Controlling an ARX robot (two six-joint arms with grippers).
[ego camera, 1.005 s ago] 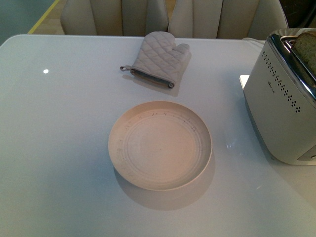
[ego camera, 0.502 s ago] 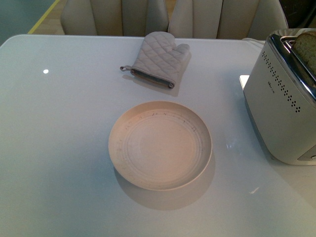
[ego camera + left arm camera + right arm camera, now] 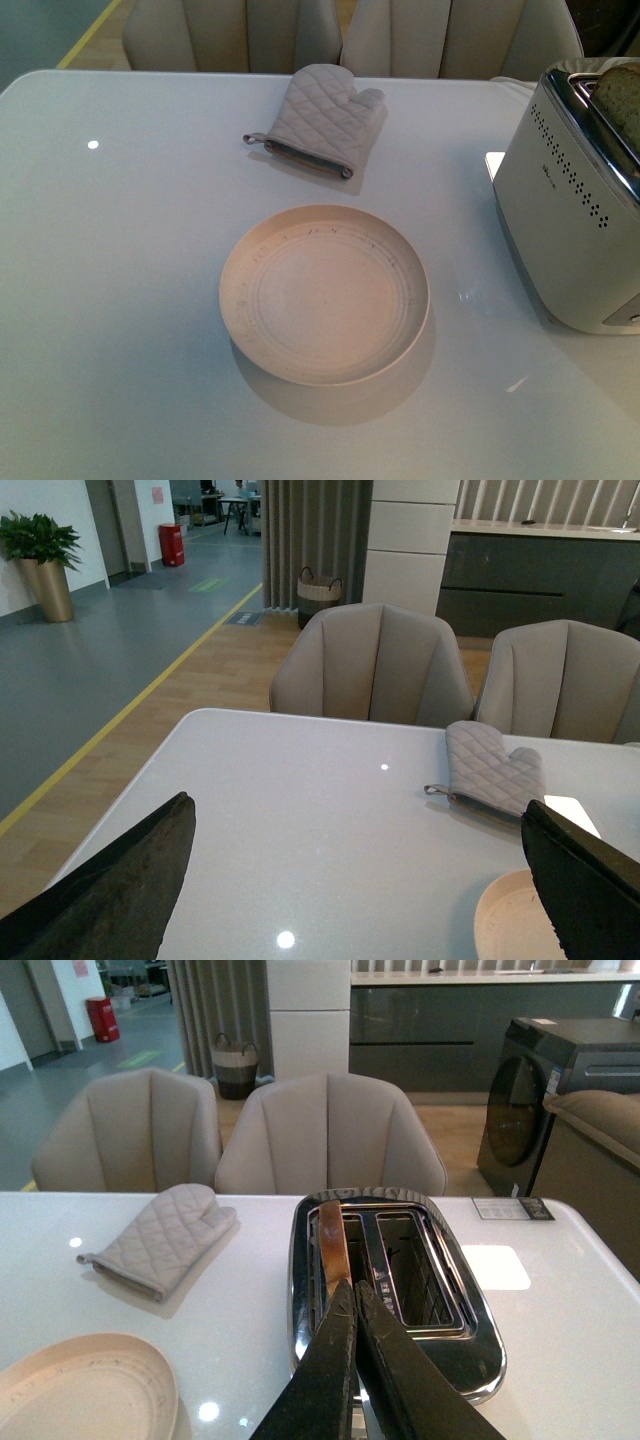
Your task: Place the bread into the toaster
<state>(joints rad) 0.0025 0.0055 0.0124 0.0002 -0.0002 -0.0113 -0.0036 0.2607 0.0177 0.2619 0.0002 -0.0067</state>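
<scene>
- The table (image 3: 130, 300) is the biggest thing before me, a pale glossy top that carries everything else; two beige chairs (image 3: 372, 665) stand at its far edge.
- The toaster (image 3: 575, 215) sits at the right of the table in the front view, a white box with rows of dotted holes down its side and a chrome top. From my right wrist view I look down on that top (image 3: 395, 1280) and see two long dark slots side by side.
- The plate (image 3: 325, 293) lies near the table's middle, round and cream, with nothing on it. It is well apart from the toaster.
- The oven mitt (image 3: 322, 118), quilted and grey, lies flat beyond the plate, toward the chairs, not touching it.
- The bread (image 3: 620, 95) stands upright in the toaster, its tan speckled top showing above the chrome rim. In the right wrist view its brown crust edge (image 3: 331, 1245) runs along the slot nearer the mitt; the other slot looks empty, though I can't see right to its bottom.
- My right gripper (image 3: 355, 1310) hangs above the near end of the toaster, its two dark fingers pressed together with nothing between them.
- My left gripper (image 3: 355, 880) is held over the table's near side, fingers spread wide and empty, the plate's rim showing by one of them.
</scene>
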